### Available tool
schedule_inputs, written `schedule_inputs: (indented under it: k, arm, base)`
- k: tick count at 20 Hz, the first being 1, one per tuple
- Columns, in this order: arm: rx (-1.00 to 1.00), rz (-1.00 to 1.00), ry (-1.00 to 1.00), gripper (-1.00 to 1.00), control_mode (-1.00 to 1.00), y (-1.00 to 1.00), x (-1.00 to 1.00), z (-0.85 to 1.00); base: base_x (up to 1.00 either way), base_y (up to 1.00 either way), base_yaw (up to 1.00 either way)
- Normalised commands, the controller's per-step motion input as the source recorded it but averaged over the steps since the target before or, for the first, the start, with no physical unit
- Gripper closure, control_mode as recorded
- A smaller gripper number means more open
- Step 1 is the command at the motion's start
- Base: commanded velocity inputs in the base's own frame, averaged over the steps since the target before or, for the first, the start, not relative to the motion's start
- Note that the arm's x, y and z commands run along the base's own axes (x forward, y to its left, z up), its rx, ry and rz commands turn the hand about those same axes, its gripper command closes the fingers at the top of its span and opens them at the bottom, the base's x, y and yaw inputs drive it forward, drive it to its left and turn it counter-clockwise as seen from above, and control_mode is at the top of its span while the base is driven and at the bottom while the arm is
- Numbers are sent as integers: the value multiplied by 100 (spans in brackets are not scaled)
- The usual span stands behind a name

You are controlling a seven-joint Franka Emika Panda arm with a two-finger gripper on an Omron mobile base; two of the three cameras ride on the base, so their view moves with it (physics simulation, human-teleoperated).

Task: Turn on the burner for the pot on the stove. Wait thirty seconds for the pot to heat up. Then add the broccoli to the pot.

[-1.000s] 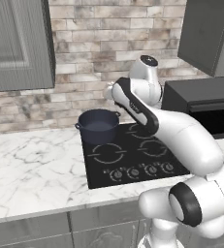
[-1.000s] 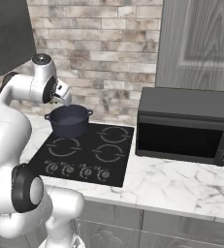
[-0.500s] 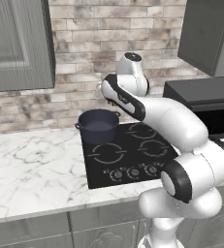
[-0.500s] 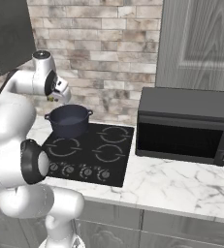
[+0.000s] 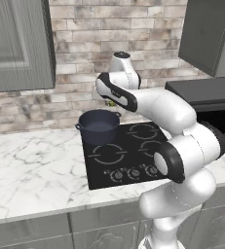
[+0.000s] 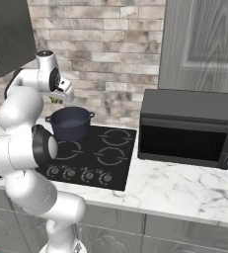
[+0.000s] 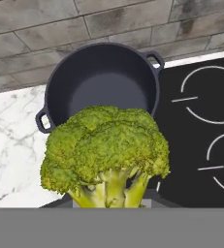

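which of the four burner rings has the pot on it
The back-left ring of the stove, farthest from the knobs, under the pot; the other three rings lie bare.

Two base cameras look forward and down from behind the arm, left and right, sharing the stove point(image 5: 126, 153) and pot point(image 6: 69, 123). The hand camera looks down onto the pot point(image 7: 101, 82) (much closer, broccoli point(image 7: 104, 152) in front).
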Motion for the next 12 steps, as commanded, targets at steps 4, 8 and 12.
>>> schedule_inputs:
  k: [4, 8, 12]
  arm:
    - [0, 0, 4, 100, -100, 0, 17, -30]
    - [0, 0, 0, 100, -100, 9, 21, -24]
    - [0, 0, 0, 100, -100, 11, 18, -26]
  base:
    - [0, 0, 0]
    - [0, 0, 0]
    - [0, 0, 0]
